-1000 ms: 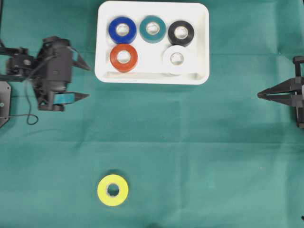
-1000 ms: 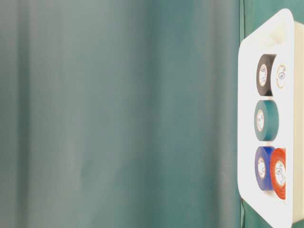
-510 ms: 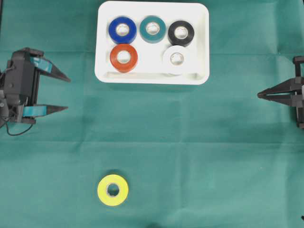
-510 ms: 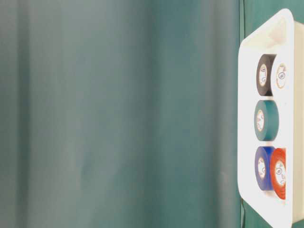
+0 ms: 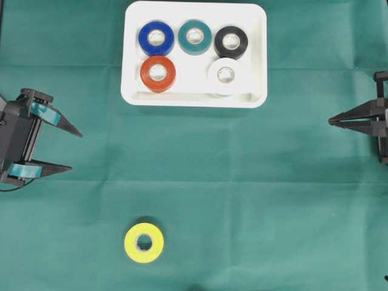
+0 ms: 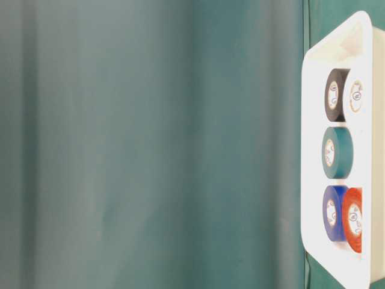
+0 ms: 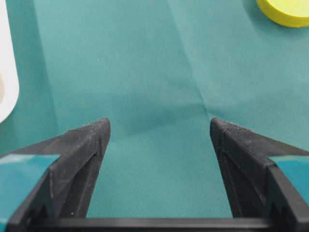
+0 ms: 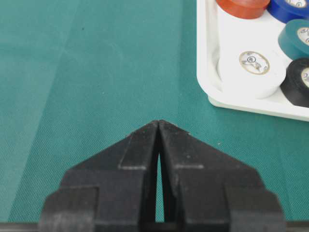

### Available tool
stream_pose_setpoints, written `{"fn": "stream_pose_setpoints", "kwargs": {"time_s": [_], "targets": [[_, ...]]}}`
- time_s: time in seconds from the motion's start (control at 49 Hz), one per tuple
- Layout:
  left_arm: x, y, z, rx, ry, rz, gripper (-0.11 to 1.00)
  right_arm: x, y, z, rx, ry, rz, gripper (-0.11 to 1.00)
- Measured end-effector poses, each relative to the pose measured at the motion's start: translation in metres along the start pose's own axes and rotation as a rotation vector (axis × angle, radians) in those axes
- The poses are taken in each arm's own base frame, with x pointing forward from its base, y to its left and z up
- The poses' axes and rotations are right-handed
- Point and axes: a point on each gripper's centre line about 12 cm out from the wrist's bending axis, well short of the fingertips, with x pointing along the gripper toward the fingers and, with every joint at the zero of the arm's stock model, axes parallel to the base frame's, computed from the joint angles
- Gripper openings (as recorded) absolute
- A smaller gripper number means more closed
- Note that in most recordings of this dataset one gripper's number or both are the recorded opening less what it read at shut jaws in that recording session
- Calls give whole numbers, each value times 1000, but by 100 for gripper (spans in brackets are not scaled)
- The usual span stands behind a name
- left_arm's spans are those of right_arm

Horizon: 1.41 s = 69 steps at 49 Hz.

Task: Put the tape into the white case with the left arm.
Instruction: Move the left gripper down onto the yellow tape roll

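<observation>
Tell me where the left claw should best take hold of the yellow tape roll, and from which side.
The yellow tape roll lies flat on the green cloth, hole upward, nothing beside it. Probably best: the open left claw comes from above and closes on opposite sides of the outer rim, or on one wall of the ring.

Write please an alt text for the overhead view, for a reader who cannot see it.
A large shallow white plastic tray holds five tape rolls on a green cloth, while a yellow tape roll lies alone near the bottom edge. The open left gripper waits at the left edge, the shut right gripper at the right.
</observation>
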Motion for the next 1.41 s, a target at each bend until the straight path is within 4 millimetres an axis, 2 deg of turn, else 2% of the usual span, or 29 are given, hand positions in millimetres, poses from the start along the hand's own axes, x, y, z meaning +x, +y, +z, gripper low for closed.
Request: {"fn": "stream_pose_setpoints", "kwargs": {"time_s": [0.204, 0.347, 0.938, 1.204, 1.408], "targets": [[4, 0, -2, 2, 21, -4, 81, 0, 0, 1, -2, -2, 0, -10], [13, 0, 6, 2, 47, -10, 81, 0, 0, 0, -2, 0, 0, -10], [105, -29, 56, 88, 208, -119, 81, 0, 0, 0, -2, 0, 0, -10], [132, -51, 79, 136, 209, -164, 81, 0, 0, 0, 0, 0, 0, -10], [144, -66, 88, 155, 227, -190, 81, 0, 0, 0, 0, 0, 0, -10]]}}
